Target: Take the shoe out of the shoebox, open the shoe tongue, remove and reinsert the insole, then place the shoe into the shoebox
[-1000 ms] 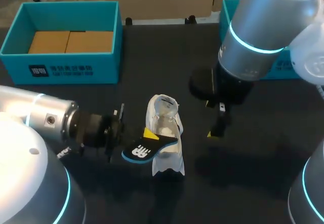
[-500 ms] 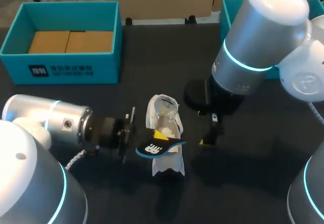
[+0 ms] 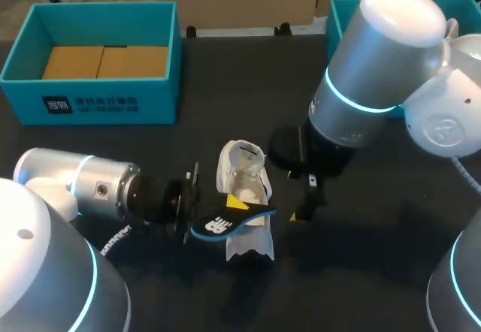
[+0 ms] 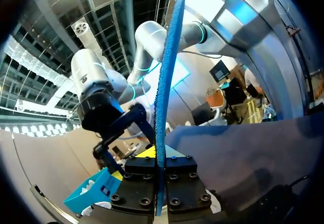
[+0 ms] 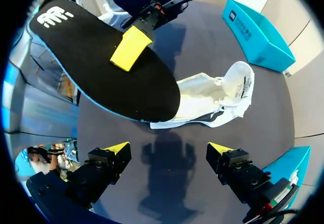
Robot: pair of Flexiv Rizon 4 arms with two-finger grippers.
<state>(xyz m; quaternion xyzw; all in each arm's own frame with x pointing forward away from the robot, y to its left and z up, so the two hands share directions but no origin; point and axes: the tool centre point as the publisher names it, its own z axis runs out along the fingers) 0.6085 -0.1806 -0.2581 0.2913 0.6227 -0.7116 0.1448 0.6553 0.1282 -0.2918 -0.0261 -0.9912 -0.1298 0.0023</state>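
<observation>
Black foam with a blue edge, the insole (image 3: 224, 224) is hanging in my left gripper (image 4: 159, 168), which is pinching it flat between both fingers near the middle of its length. I am seeing one of its ends overlapping the white shoe (image 3: 244, 189), and I cannot tell whether the two are touching. The shoe is lying on the dark table (image 3: 225, 69), out of the teal shoebox (image 3: 98, 110), which is standing well apart at the far left with brown cardboard (image 3: 105, 61) showing inside. My right gripper (image 5: 167, 150) is hovering just beside the shoe on its right, fingers spread wide with only table between them, the shoe and insole lying ahead of it
</observation>
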